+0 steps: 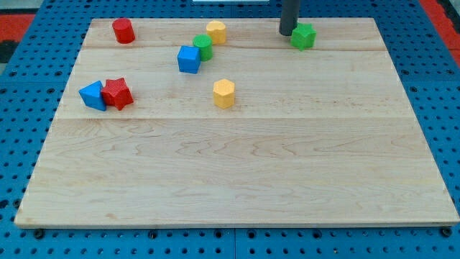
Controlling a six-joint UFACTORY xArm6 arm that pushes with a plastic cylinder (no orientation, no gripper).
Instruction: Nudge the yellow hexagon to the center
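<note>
Wooden worktop [237,180] is sitting on a blue pegboard, single camera view. No pincer on this rig, just a dark rod, so nothing is being held. My tip [288,33] is resting at the far edge, right of middle, just beside the green block [304,35] on its left; can't tell if it's touching.

Two yellow blocks are showing: one yellow hexagon [224,93] is lying a bit left and far of centre, another yellow block [216,32] is sitting at the far edge next to the green cylinder [203,46] and blue cube [189,59]. Red cylinder [123,30] far left; blue triangle [93,95] and red star [117,93] are touching at left.

Judging progress: the nearer hexagon is needing only a short nudge. Tip is well apart from it, so the push isn't started.
</note>
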